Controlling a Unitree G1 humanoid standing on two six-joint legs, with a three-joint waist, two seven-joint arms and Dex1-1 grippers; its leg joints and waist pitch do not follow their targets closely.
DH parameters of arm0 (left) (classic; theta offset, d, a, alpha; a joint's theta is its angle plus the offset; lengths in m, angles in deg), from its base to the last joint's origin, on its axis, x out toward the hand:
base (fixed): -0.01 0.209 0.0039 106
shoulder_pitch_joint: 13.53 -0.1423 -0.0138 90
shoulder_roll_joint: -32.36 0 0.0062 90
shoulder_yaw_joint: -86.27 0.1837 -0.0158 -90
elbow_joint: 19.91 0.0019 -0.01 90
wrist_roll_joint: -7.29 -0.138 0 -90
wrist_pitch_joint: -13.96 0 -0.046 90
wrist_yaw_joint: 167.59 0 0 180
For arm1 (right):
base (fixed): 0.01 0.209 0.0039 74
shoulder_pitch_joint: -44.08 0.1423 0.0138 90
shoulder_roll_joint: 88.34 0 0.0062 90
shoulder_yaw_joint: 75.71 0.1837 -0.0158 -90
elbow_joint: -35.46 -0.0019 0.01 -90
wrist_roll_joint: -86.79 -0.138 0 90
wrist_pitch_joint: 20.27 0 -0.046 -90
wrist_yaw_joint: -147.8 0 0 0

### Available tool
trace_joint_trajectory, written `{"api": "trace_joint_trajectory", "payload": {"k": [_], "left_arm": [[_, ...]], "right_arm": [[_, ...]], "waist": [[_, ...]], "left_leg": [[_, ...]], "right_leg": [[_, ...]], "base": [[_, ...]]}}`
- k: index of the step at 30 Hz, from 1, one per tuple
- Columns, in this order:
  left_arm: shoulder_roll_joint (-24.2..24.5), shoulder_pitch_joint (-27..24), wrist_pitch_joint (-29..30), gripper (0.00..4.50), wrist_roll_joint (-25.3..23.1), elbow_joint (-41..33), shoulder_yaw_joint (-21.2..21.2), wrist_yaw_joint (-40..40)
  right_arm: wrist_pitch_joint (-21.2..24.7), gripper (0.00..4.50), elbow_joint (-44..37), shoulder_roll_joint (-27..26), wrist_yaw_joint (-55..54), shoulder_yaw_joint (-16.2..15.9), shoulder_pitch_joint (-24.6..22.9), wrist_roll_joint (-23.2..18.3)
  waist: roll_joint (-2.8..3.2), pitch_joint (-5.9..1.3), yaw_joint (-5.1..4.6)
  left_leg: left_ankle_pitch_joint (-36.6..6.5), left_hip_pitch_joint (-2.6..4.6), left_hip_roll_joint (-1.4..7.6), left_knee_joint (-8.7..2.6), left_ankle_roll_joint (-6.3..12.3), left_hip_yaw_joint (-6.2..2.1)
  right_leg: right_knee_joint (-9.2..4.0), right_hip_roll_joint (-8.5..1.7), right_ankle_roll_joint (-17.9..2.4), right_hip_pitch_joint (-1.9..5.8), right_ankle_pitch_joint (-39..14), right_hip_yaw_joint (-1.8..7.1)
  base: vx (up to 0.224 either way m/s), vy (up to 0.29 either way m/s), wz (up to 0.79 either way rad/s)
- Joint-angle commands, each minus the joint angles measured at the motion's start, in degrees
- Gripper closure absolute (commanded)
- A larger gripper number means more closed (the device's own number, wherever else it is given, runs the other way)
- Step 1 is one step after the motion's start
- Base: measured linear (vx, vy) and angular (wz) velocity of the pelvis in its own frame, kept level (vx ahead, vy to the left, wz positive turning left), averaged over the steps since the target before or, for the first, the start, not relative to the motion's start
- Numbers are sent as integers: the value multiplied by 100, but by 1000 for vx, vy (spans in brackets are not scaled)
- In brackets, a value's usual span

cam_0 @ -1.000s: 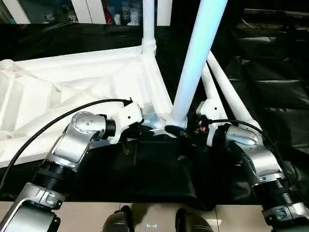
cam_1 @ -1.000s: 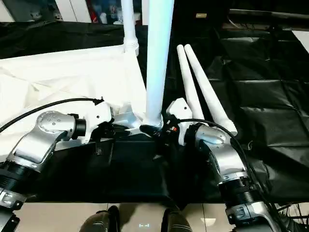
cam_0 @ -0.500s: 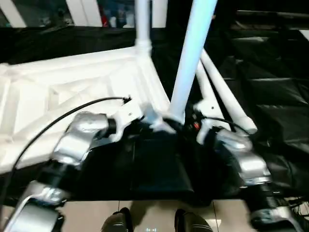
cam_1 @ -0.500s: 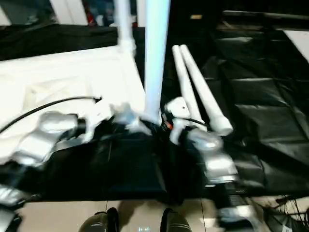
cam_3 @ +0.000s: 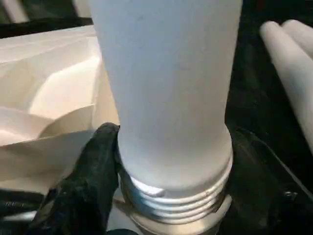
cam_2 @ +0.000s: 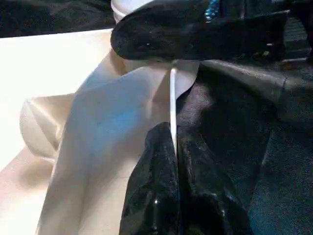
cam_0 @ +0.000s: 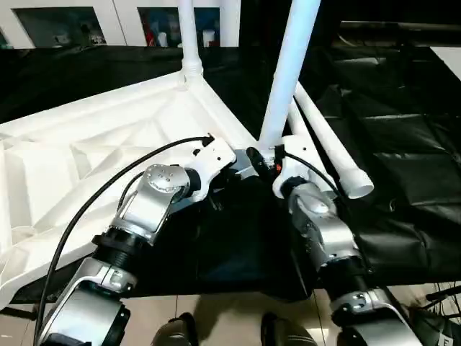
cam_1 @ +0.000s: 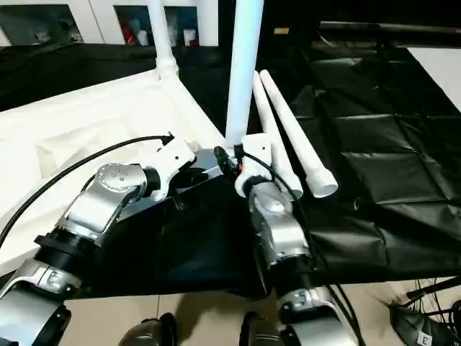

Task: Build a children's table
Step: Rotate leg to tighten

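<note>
The white tabletop (cam_0: 94, 158) lies upside down on black cloth, ribs upward. One white leg (cam_0: 187, 36) stands in its far corner socket. A second leg (cam_0: 287, 79) stands upright at the near corner, its threaded end (cam_3: 176, 200) at the socket. My right gripper (cam_0: 262, 156) is shut on this leg's base, with black fingers (cam_3: 95, 166) on both sides of it. Beside it, my left gripper (cam_0: 234, 168) is shut on the tabletop's thin rim (cam_2: 172, 93), pinched between its fingertips (cam_2: 161, 147).
Two loose white legs (cam_0: 333, 148) lie side by side on the black cloth (cam_0: 403, 130) to the right of the corner. Pale floor (cam_0: 216, 310) and my feet show at the near edge. Shelving stands at the back.
The head view has swung and tilted. My right forearm has come in toward the middle in front of the upright leg. Both grippers stay at the near corner, still holding.
</note>
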Motion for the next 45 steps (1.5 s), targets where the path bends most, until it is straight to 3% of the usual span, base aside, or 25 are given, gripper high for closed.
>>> {"api": "trace_joint_trajectory", "payload": {"k": [1,4,6,7,9,11,13,17,20,23,29,30,33,35,39,45], "left_arm": [[90,-294,-38,450,63,97,174,267],[281,-404,-60,450,84,-84,193,440],[432,-486,-112,450,118,-212,190,575],[485,-513,-147,450,136,-254,193,643],[604,-584,-174,450,210,-376,195,838],[704,-646,-285,450,303,-480,219,1102],[759,-683,-238,450,379,-551,218,1267],[913,-740,-391,450,548,-743,314,1704],[942,-754,-376,450,578,-802,345,1721],[953,-761,-370,450,599,-826,362,1751],[967,-790,-367,450,596,-856,371,1799],[969,-792,-370,450,598,-859,370,1807],[997,-795,-367,450,615,-872,370,1818],[1003,-794,-369,450,620,-869,377,1822],[1004,-787,-363,450,627,-871,379,1824],[1011,-777,-367,450,624,-853,384,1844]], "right_arm": [[44,102,-230,86,483,-109,-123,-184],[189,68,-520,346,734,-176,-192,-247],[265,65,-683,664,811,-303,-224,-33],[353,65,-754,782,944,-338,-251,-31],[507,65,-948,1084,1440,-407,-351,-81],[557,65,-1166,1378,2069,-522,-487,-164],[511,65,-1289,1568,2442,-616,-569,-161],[530,65,-1529,1789,2932,-657,-647,-442],[452,65,-1590,1809,3004,-666,-640,-544],[515,65,-1678,1779,3165,-642,-632,-639],[484,65,-1531,1828,3248,-737,-608,-427],[504,99,-1514,1837,3260,-742,-604,-426],[552,99,-1455,1826,3261,-696,-572,-518],[526,139,-1420,1804,3244,-660,-543,-537],[499,170,-1412,1806,3254,-662,-537,-506],[454,183,-1366,1778,3198,-717,-597,-453]], "waist": [[-33,-356,1],[-51,-371,12],[-51,-391,18],[-59,-429,18],[-70,-444,32],[-58,-451,40],[-62,-434,28],[-40,-405,32],[-27,-395,36],[-37,-414,39],[-54,-429,43],[-55,-429,44],[-63,-427,45],[-64,-427,45],[-57,-430,42],[-50,-443,43]], "left_leg": [[-1889,108,309,-426,131,-153],[-1657,122,309,-392,307,-119],[-1298,75,290,-369,386,-115],[-855,65,275,-323,490,-91],[-561,42,260,-293,665,-79],[-418,37,264,-266,821,-75],[-478,42,280,-264,903,-68],[-895,78,310,-298,752,-85],[-1074,106,332,-319,587,-86],[-1004,97,321,-308,571,-86],[-720,75,301,-276,710,-77],[-712,72,300,-274,716,-76],[-731,77,300,-273,725,-77],[-733,77,301,-271,727,-77],[-731,77,304,-267,717,-81],[-660,76,298,-253,752,-80]], "right_leg": [[-395,-304,-1034,166,-1616,262],[-378,-302,-1165,168,-1484,265],[-342,-298,-1228,218,-1247,251],[-272,-276,-1332,242,-684,250],[-208,-250,-1452,285,-135,244],[-178,-239,-1541,284,223,235],[-187,-240,-1646,269,209,225],[-260,-267,-1592,248,-632,225],[-283,-262,-1534,210,-912,236],[-256,-259,-1543,224,-740,237],[-213,-263,-1623,247,-360,234],[-213,-264,-1623,249,-359,233],[-223,-262,-1604,246,-484,229],[-220,-262,-1596,244,-506,230],[-211,-262,-1613,245,-473,228],[-192,-253,-1652,251,-317,225]], "base": [[0,0,0],[24,-18,3],[0,0,0],[0,0,0],[0,0,0],[0,0,0],[0,0,0],[0,0,0],[0,0,0],[0,0,0],[0,0,0],[0,0,0],[0,0,0],[0,0,0],[0,0,0],[0,0,0]]}}
